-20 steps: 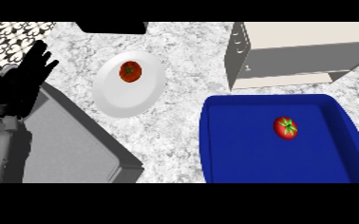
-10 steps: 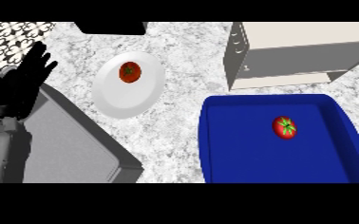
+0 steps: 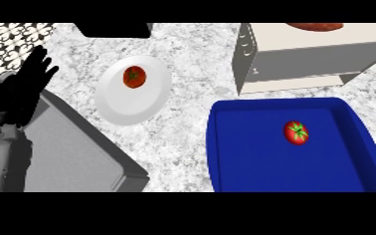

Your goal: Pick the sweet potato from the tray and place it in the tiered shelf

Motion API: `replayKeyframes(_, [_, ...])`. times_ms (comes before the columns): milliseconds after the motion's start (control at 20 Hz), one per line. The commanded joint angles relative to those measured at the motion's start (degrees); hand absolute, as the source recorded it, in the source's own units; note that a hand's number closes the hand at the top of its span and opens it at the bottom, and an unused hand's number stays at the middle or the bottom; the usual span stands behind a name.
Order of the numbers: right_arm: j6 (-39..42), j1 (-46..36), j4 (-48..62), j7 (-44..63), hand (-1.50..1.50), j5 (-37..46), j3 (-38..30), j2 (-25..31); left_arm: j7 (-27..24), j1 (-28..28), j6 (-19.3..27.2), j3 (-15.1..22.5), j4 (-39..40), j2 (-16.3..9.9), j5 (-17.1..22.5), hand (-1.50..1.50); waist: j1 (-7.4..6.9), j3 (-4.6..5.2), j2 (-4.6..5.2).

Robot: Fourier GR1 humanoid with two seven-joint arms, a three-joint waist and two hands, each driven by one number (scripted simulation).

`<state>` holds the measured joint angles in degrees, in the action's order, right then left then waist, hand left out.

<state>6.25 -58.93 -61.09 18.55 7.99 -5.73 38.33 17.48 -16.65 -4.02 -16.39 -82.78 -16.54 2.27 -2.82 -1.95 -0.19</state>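
We look down on a speckled grey stone counter (image 3: pixel 198 69). Our left hand (image 3: pixel 33 87) rests open at the left edge, holding nothing. The sweet potato (image 3: pixel 316 26) is just coming into view over the shelf (image 3: pixel 301 55), far right. A tomato (image 3: pixel 296 132) sits in the blue tray (image 3: pixel 242 154), another (image 3: pixel 134 76) on a white plate (image 3: pixel 125 107).
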Motion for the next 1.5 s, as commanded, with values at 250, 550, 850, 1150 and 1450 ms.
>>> replayKeyframes(250, [-3.86, -5.41, 5.33, 3.02, -1.5, -8.57, -9.31, -3.77, 3.7, 7.32, -2.07, 4.4, 5.16, 8.16, 1.28, 0.0, 1.18, 1.99, 0.84])
replayKeyframes(550, [-9.21, -4.91, 7.92, 0.39, -1.5, -7.31, -14.05, 0.99, 3.5, 8.66, -2.79, 3.4, 4.44, 7.75, 1.1, 0.0, 1.84, 1.97, 0.97])
replayKeyframes(850, [-14.11, -5.56, 13.37, 1.19, -1.5, -6.97, -19.72, 6.99, 3.51, 7.21, -3.09, 2.32, 5.14, 6.89, 0.84, 0.0, 2.49, 1.94, 1.62])
replayKeyframes(1150, [-10.01, -4.05, 18.08, 0.24, -1.5, -11.06, -25.04, 11.75, 4.41, 8.95, -3.41, 2.07, 3.56, 7.59, 0.81, 0.0, 2.28, 1.82, 1.22])
replayKeyframes(1450, [-0.98, -1.19, 22.02, -2.76, -1.5, -14.09, -27.8, 16.66, 4.74, 8.77, -3.44, 1.5, 3.82, 8.58, 1.19, 0.0, 2.92, 1.8, 1.42])
